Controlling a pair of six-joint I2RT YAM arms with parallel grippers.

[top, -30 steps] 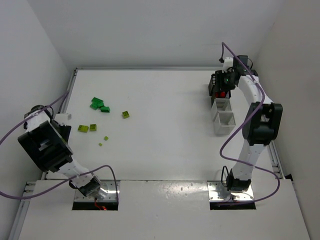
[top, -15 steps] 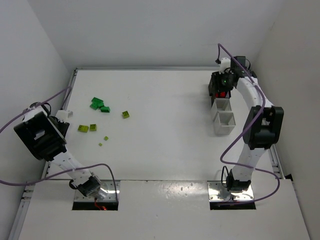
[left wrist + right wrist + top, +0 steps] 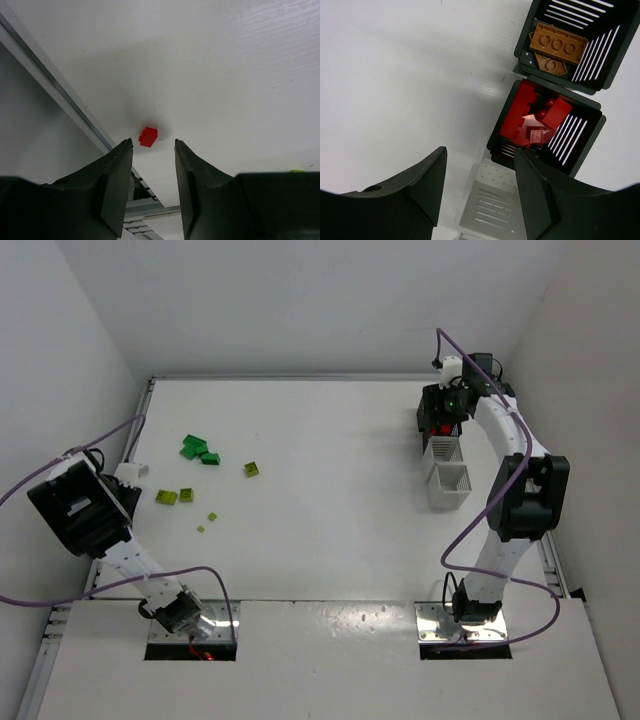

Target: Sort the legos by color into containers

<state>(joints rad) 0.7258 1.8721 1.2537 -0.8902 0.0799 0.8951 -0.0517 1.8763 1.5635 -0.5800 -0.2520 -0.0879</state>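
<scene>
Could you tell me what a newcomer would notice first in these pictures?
Probably the red bricks heaped in a black bin at the far right of the table, under the right hand, with brown bricks in the next bin. Then the lone red brick by the left rail, seen through the open left hand, and green bricks scattered at left.

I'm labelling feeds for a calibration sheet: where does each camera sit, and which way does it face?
Top external: above and behind the bases, looking down on the table; left arm and right arm show, green legos left, containers right.
Left wrist: looking down past the open left gripper at a red brick beside the rail.
Right wrist: looking down past the open right gripper into a black bin of red bricks, brown pieces in its neighbour.
Shared: top and right-wrist views both show that red-filled bin.
</scene>
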